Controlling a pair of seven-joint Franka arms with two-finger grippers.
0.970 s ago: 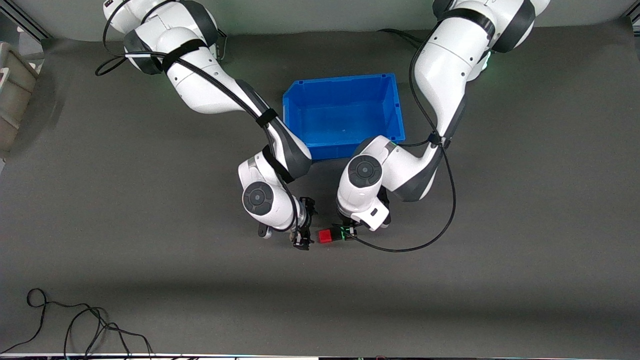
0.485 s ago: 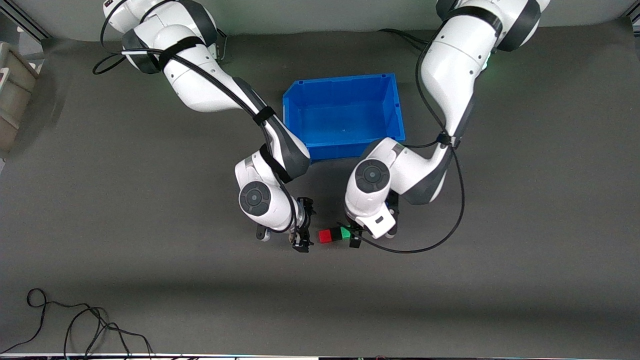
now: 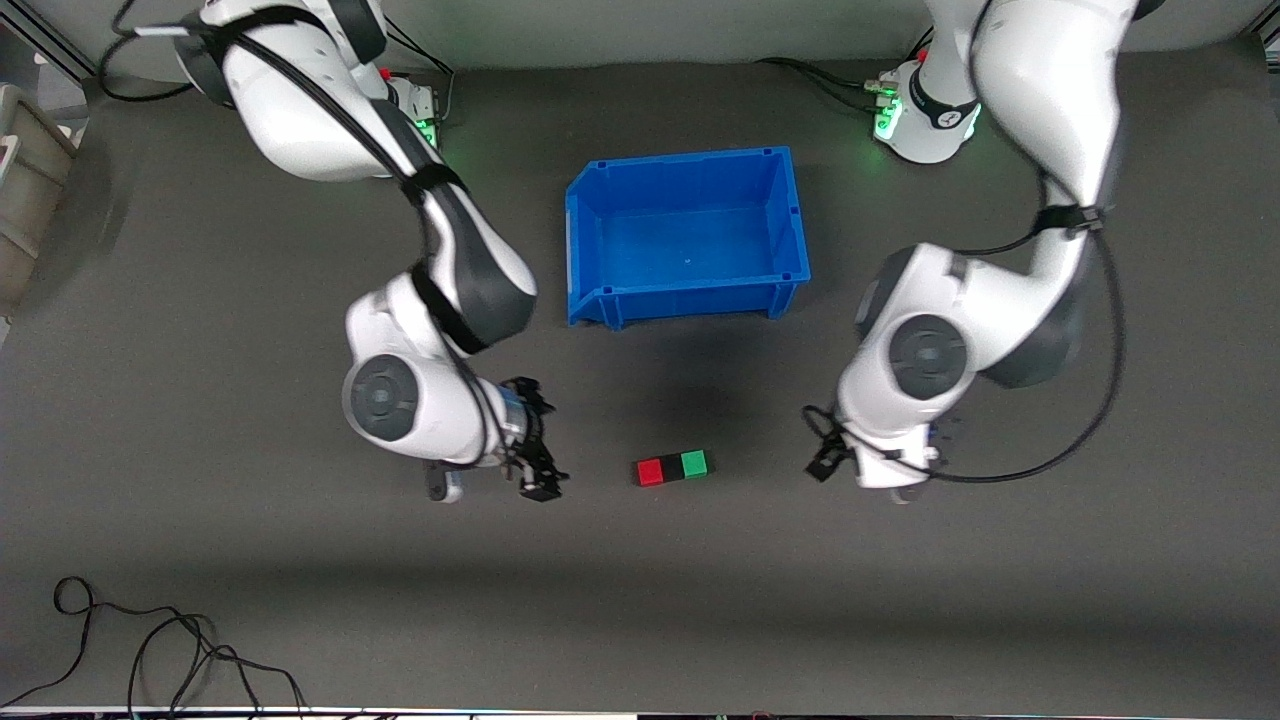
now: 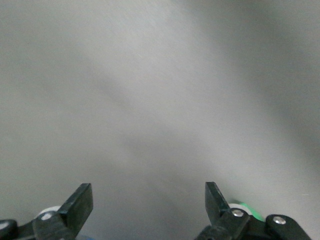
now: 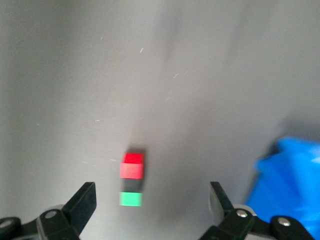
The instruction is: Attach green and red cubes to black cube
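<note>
The red cube (image 3: 650, 471), black cube (image 3: 671, 467) and green cube (image 3: 694, 463) lie joined in a row on the table, black in the middle, nearer the front camera than the blue bin. My right gripper (image 3: 540, 476) is open and empty, beside the row toward the right arm's end. My left gripper (image 3: 826, 462) is open and empty, beside the row toward the left arm's end. The right wrist view shows the red cube (image 5: 132, 165), black cube (image 5: 132, 185) and green cube (image 5: 131, 199) ahead of my open right gripper (image 5: 150, 202). The left wrist view shows only bare table between my left gripper's (image 4: 148, 200) open fingers.
An empty blue bin (image 3: 680, 158) stands mid-table, farther from the front camera than the cubes; its corner shows in the right wrist view (image 5: 290, 175). A grey box (image 3: 25, 190) sits at the right arm's end. A loose black cable (image 3: 150, 650) lies by the front edge.
Both grippers have drawn away from the cube row, each toward its own end of the table. The left gripper let go of the green cube. The row stays in place.
</note>
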